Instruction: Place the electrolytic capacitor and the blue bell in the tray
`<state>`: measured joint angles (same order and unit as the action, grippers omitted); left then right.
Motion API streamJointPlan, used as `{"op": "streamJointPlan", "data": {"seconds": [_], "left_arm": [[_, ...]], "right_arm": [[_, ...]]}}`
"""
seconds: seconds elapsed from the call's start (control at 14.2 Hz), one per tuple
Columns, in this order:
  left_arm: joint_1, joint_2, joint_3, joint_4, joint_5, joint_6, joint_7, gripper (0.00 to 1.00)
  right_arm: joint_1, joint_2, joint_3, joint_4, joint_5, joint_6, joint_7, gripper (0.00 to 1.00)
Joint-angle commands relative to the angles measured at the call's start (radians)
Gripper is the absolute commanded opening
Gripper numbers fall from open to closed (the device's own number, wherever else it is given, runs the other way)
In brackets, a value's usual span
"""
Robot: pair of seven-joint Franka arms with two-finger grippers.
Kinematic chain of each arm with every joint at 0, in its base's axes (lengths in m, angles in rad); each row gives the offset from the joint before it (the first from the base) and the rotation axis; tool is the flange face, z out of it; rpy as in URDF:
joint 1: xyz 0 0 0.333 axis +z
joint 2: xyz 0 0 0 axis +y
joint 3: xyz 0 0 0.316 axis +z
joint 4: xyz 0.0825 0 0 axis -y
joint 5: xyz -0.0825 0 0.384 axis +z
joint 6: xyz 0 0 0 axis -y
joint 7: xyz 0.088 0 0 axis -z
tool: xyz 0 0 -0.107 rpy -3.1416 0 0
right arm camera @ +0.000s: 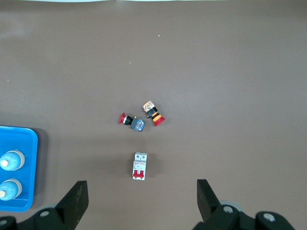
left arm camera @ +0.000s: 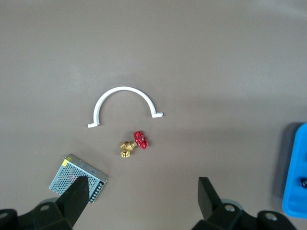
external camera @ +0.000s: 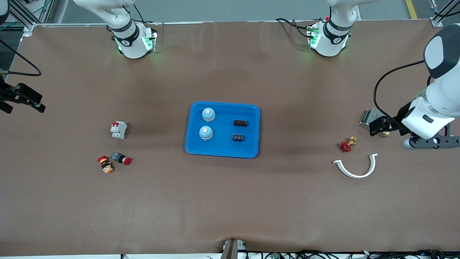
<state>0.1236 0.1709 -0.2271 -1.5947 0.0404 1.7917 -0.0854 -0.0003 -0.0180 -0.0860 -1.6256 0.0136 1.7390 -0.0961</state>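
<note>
Both arms are raised, jaws spread and empty: left gripper [left arm camera: 141, 188] over the table near the valve [left arm camera: 134, 143], right gripper [right arm camera: 141, 189] near the breaker [right arm camera: 139, 166]. The tray [external camera: 222, 154] sits mid-table with two bells [external camera: 208, 114] at its nine o'clock and two black parts [external camera: 240, 123] at three. A needless reach could topple a bell. Only the front view shows both black parts.

You have two white Franka arms: the right arm [external camera: 125, 32] and the left arm [external camera: 332, 30] each carry a black joint band and green lights at the base. Black cables trail beside both bases, and each wrist ends in dark fingers [left arm camera: 76, 196].
</note>
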Motion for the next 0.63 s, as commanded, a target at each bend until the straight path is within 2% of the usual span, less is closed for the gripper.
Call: {"op": "streamJointPlan", "data": {"seconds": [0.0, 0.14, 0.21, 0.56], "left_arm": [[-0.045, -0.131, 0.078, -0.122, -0.053, 0.002, 0.108, 1.00], [-0.083, -0.194, 0.127, -0.166, -0.076, 0.002, 0.128, 1.00], [-0.087, -0.215, 0.130, -0.175, -0.079, -0.005, 0.128, 1.00], [-0.088, -0.261, 0.147, -0.130, -0.076, -0.115, 0.168, 1.00]], "right_arm": [[0.003, -0.005, 0.006, 0.027, -0.006, -0.013, -0.010, 1.00], [0.003, -0.005, 0.006, 0.026, -0.006, -0.018, -0.013, 1.00], [0.002, -0.005, 0.006, 0.026, -0.004, -0.019, -0.011, 1.00], [-0.004, 0.001, 0.005, 0.026, 0.002, -0.006, -0.007, 1.00]]}}
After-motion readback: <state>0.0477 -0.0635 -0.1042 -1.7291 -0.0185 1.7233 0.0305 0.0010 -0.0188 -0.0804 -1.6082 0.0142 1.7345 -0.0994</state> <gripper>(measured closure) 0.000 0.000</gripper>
